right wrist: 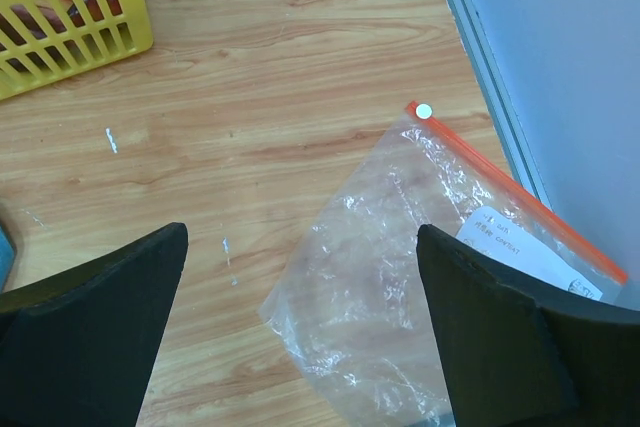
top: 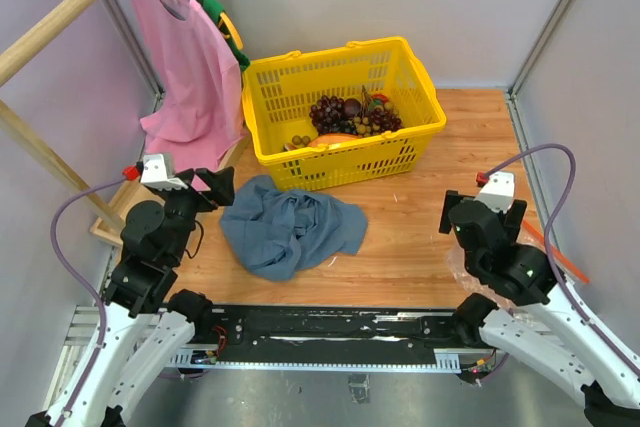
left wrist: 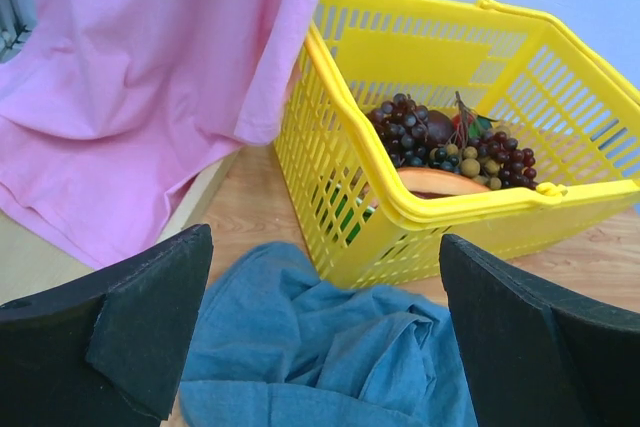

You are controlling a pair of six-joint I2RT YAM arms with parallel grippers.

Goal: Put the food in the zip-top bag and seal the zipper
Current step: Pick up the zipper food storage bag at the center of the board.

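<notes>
The wooden tabletop carries all items. A pink garment hangs at the rear left, its hem reaching down beside the yellow basket, which stands at the rear centre. A crumpled blue-grey cloth lies just in front of the basket. The zip-top bag lies flat on the tabletop at the right, close to the side wall, well apart from the basket. The left claw is released, fingers spread wide above the cloth and facing the basket. The right claw is likewise released, empty, hovering over the bag. The dark purple grapes rest inside the basket, with the orange-red fruit wedge just in front of them against the basket's near wall. The zipper runs along the bag edge nearest the wall, beside a white label; whether it is sealed cannot be determined.
</notes>
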